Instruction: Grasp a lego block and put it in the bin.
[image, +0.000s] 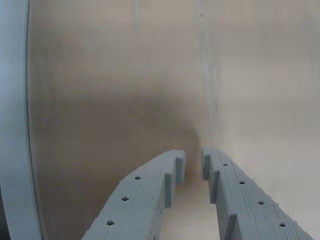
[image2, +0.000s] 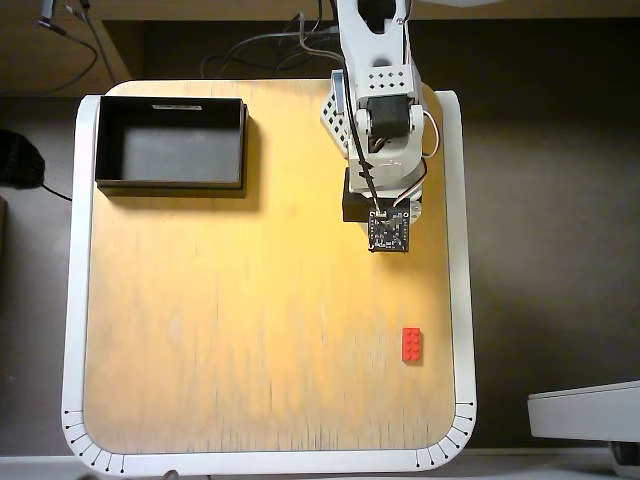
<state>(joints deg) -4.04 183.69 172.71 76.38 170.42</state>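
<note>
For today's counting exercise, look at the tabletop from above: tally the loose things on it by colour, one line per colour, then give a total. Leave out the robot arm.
Red: 1, the lego block, near the table's lower right in the overhead view.
Black: 1, the bin, at the upper left, with nothing in it.
Total: 2

The overhead camera looks straight down from well above, taking in the whole pale wooden table with its white rounded rim (image2: 70, 300), the grey arm (image2: 380, 110) entering from the top edge; the wrist camera rides just behind the grey printed gripper (image: 194, 162), facing forward and down, close to the tabletop; both share only wood surface and rim.
</note>
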